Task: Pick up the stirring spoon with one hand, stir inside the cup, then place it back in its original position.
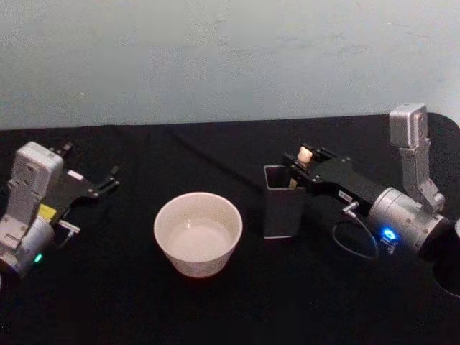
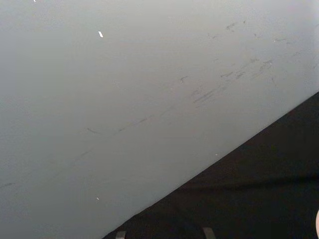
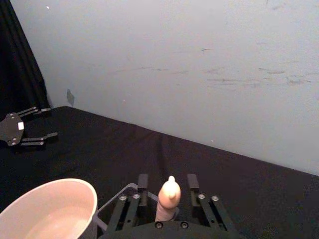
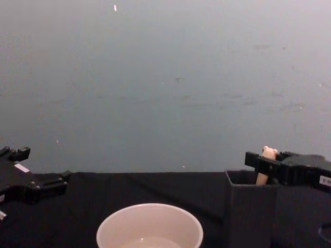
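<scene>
1. While your right gripper (image 1: pixel 297 169) reaches in over the open top of the dark grey holder (image 1: pixel 280 215), the cream cup (image 1: pixel 195 264) sits just beside that holder on its left. The two are not touching. Both stand on the black cloth (image 1: pixel 144 309), with the pale wall (image 1: pixel 215 57) behind.
2. Your left gripper (image 1: pixel 108 180) is parked at the far left, well apart from the cup. Its fingers are spread and hold nothing.
3. Look down into the holder and you lose the stirring spoon (image 1: pixel 305 154): its bowl and neck are hidden inside. From the chest, the bottom edge cuts off both the cup (image 4: pixel 150 225) and the holder (image 4: pixel 248 206). You can't tell whether the cup holds liquid.
4. What you do see of the spoon (image 3: pixel 168 201) is a beige handle capped by a small rounded head. It stands nearly upright at the holder's right side.
5. In the right wrist view, the right gripper's fingers (image 3: pixel 143 182) are spread to either side of that handle. There is a gap on each side, so nothing is pinched.
</scene>
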{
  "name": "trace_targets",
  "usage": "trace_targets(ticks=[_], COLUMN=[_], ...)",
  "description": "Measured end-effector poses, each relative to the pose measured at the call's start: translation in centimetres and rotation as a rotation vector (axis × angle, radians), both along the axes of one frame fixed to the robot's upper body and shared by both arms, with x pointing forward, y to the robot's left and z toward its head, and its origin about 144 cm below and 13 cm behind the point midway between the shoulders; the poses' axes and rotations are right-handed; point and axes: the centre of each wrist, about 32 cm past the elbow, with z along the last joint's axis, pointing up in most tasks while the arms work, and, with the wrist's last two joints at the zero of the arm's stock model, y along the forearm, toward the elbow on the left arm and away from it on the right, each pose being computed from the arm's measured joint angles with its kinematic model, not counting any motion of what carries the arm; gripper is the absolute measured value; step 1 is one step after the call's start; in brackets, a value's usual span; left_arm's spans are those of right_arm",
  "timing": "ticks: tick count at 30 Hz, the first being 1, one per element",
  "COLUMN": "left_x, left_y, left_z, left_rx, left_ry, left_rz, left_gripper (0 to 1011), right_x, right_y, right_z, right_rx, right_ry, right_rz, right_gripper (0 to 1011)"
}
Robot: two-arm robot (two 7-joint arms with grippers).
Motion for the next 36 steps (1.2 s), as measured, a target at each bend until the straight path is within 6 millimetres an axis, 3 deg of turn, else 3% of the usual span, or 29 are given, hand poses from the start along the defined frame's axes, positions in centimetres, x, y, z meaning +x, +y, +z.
trace_targets(ticks=[10, 22, 36], left_x=[0.0, 0.0, 0.0], left_y=[0.0, 0.0, 0.0], left_z=[0.0, 0.0, 0.0], left_rx=[0.000, 0.000, 0.000], left_ry=[0.000, 0.000, 0.000], left_rz=[0.000, 0.000, 0.000], left_gripper=[1001, 1001, 1002], right_x=[0.0, -0.1, -0.2], right_y=[0.0, 0.1, -0.4], right_z=[0.0, 0.1, 3.1], right_rx=[0.001, 0.001, -0.038], right_ry=[0.000, -0.008, -0.131], right_rz=[0.000, 0.009, 0.049], right_gripper=[215, 215, 215])
